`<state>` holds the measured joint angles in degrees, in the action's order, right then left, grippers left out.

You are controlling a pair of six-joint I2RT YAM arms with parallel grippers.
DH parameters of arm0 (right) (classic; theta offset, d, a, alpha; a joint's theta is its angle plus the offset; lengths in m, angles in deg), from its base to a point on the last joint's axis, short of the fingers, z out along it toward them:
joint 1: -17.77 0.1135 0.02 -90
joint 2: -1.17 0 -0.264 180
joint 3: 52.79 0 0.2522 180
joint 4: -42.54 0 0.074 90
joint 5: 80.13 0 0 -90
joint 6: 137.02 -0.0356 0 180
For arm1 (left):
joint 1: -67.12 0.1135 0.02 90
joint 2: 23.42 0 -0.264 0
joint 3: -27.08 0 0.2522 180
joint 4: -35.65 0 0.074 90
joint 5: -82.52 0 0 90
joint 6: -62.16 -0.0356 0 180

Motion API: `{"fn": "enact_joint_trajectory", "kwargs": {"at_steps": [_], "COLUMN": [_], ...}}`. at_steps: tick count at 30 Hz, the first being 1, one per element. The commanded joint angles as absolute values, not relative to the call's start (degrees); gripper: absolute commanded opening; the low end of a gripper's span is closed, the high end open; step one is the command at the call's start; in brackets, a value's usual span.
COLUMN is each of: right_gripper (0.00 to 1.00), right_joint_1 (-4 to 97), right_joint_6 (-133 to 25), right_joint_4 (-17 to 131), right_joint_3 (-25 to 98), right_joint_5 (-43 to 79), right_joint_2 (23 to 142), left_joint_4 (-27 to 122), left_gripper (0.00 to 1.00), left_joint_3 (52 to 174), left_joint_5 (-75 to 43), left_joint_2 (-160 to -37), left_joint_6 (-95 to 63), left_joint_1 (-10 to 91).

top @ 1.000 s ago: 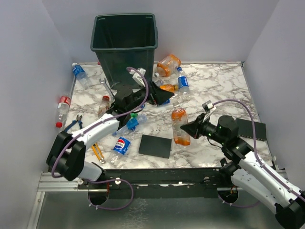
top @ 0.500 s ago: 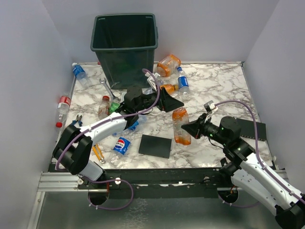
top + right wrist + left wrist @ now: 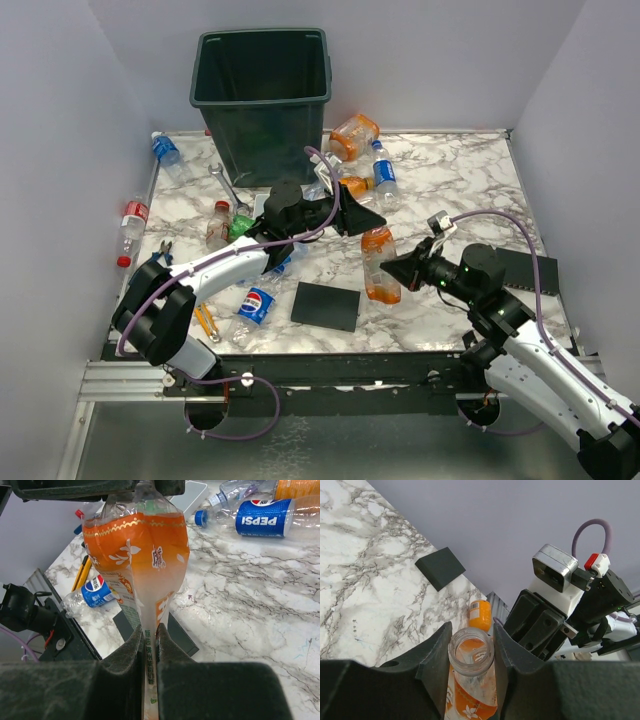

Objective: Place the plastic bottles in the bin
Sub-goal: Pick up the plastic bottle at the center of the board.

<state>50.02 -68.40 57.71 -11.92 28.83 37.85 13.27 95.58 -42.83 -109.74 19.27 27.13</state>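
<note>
Plain pale-lilac walls close in the left, far and right sides of a white table veined with grey marbling. The dark green bin stands upright at the far edge, left of centre, against the back wall. Loose bottles lie on the marble around it. A crushed orange bottle and a blue-labelled bottle lie just right of the bin. A red-labelled bottle lies along the left edge, and a Pepsi bottle lies near the front. A flat black plate lies just beside the Pepsi bottle.

Mid-table, well apart from the bin, an orange-labelled bottle is gripped at its neck and middle. The left gripper is closed around its open, capless neck. The right gripper pinches the flattened middle of its body, its jaws almost together. A wrench and pliers lie on the left side of the table.
</note>
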Motion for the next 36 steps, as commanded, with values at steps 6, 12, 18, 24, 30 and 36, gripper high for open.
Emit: {"fn": "enact_joint_trajectory", "kwargs": {"at_steps": [6,12,18,24,30,36], "right_gripper": [0.04,0.69,1.0,1.0,1.0,1.0], "right_joint_1": [50.2,50.18,50.18,50.18,50.2,50.2], "right_joint_6": [-68.67,-69.88,-70.57,-72.35,-75.26,-76.9], "right_joint_4": [57.86,58.36,61.03,62.84,64.56,65.53], "right_joint_3": [-11.57,-10.38,-6.66,-3.28,0.45,1.04], "right_joint_5": [28.55,28.63,28.48,27.74,24.85,18.37], "right_joint_2": [37.29,36.75,35.97,34.79,33.49,30.79], "left_joint_4": [11.88,11.88,16.01,26.7,33.39,32.29], "left_gripper": [0.1,0.0,0.0,0.0,0.0,0.0], "left_joint_3": [96.64,96.99,99.25,105.74,113.18,122.51], "left_joint_5": [-44.1,-43.65,-39.28,-30.71,-18.03,0.82], "left_joint_2": [-110.04,-109.88,-107.93,-104.71,-101.16,-101.74], "left_joint_6": [18.49,18.27,13.59,3.27,-8.83,-23.29], "left_joint_1": [26.9,26.87,26.92,27.41,28.29,29.21]}}
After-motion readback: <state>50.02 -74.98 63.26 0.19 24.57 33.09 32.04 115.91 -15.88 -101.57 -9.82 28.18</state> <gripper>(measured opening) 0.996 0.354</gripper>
